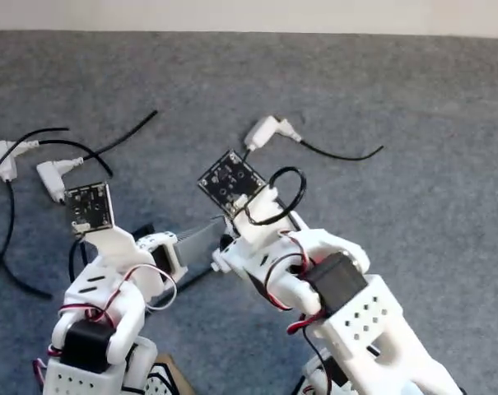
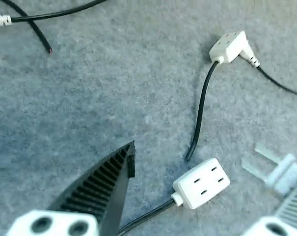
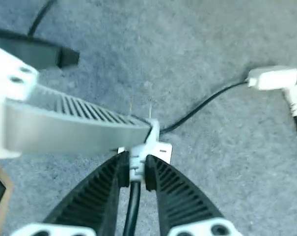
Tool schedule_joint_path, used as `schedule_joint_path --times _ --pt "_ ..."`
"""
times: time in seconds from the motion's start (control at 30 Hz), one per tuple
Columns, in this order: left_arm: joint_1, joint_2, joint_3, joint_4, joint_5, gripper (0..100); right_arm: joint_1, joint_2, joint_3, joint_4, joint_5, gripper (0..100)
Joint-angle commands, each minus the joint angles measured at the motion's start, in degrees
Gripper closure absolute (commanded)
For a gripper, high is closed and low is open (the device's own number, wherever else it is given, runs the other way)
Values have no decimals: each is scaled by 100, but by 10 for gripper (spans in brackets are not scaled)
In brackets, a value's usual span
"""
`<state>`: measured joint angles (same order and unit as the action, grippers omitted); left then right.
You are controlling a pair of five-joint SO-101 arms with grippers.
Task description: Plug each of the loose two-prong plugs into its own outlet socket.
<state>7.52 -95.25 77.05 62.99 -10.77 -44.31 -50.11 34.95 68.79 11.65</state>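
White plug [image 3: 161, 150]: being pinched by right gripper [image 3: 136, 160], lower centre.
Left gripper [image 3: 114, 93]: standing spread, left of frame.
Outlet socket [image 2: 201, 183]: lying lower centre.

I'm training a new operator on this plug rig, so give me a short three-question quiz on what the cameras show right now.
1. True or false: the jaws of the right arm are shut on a two-prong plug.
2. Multiple choice: the outlet socket near the jaws of the left arm lies on A) bare wood, B) a grey carpet-like surface, C) a metal tray.
3. Fill in: the cord running back from the held plug is ____ in colour.

Key: 1 true; 2 B; 3 black.
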Motion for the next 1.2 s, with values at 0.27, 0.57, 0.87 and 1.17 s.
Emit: schedule_joint_path --times 0.27,0.57,0.87,1.17 --pt "-57 40 101 -53 -53 550 40 -48 -505 75 -70 993" --pt "-31 31 48 -88 -53 551 75 -13 -497 84 -26 993" --pt "-1270 40 -66 -466 -26 585 365 1895 -1156 242 220 994" --pt "-1437 31 180 -501 -18 592 664 3776 -2281 330 3024 994"
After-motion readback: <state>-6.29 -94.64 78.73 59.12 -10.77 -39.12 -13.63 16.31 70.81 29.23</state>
